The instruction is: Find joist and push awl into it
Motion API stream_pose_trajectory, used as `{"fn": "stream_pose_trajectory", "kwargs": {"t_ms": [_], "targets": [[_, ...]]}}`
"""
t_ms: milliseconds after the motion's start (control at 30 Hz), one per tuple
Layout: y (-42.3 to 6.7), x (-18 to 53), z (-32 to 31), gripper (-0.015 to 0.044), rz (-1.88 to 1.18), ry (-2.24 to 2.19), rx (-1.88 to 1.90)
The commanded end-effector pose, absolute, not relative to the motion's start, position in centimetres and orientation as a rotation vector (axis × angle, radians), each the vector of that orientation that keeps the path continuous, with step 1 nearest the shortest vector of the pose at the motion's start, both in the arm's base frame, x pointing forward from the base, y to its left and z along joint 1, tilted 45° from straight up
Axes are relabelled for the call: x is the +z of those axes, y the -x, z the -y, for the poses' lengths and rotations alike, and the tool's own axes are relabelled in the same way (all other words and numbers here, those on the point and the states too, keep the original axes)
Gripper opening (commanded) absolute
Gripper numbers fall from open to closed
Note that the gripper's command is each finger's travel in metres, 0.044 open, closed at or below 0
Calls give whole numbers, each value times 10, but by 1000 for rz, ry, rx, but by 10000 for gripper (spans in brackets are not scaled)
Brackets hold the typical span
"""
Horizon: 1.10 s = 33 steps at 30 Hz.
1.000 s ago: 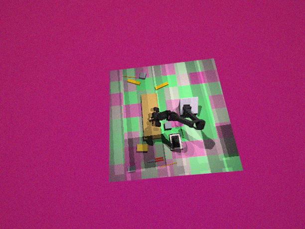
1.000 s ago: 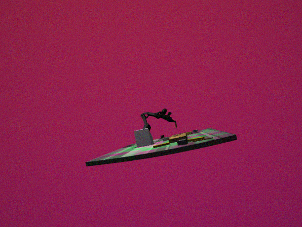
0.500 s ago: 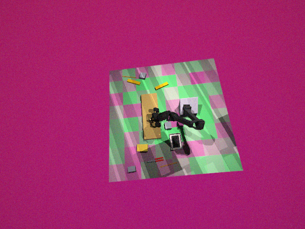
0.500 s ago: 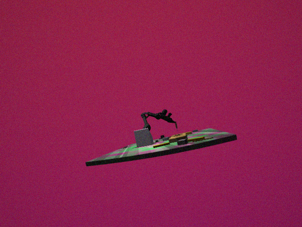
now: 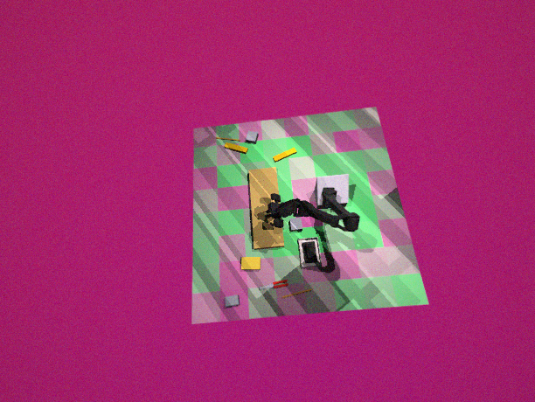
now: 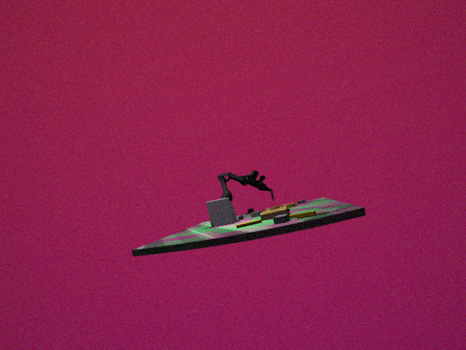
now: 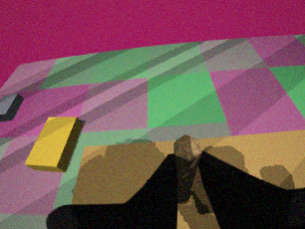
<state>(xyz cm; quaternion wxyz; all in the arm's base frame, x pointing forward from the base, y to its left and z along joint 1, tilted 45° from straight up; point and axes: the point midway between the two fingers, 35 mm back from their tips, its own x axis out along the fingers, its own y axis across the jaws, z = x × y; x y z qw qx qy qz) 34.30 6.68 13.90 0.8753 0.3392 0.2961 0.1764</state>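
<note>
A flat magenta backdrop surrounds a checkered green, pink and grey board [image 5: 393, 280], and the arm [image 5: 323, 211] reaches out from its grey base [image 5: 338, 183] over the tan panel [image 5: 262, 179].

The gripper [image 7: 188, 171] is clamped nearly closed on the awl [image 7: 185, 149], whose brown handle end shows between the two dark fingers in the wrist view. In the exterior view the awl's thin shaft [image 6: 272, 195] points down, hanging above the panel without touching it. The tray [image 5: 302, 251] sits behind and to one side of the gripper, with a dark block in it that is probably the stud finder [image 5: 309, 252]. A yellow block [image 7: 50, 143] lies off the panel, ahead and to the side in the wrist view; a small grey cube [image 5: 295, 225] rests just beside the panel's edge under the arm.

The stage appears to be the descent to pierce. The main hazard is position: nothing visible marks the joist, so a push at the wrong spot spends the only allowed hole. The shaft also looks slightly off vertical in the exterior view; pressed that way, it could skid or twist in the narrow grip and scratch a second mark.
</note>
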Motion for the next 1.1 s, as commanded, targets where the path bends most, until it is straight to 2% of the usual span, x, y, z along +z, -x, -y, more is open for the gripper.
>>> {"fn": "stream_pose_trajectory", "kwargs": {"t_ms": [0, 1067], "targets": [[-342, 132, -69, 0, -629, -713, 359], [-338, 104, -96, 0, -628, -716, 360]]}}
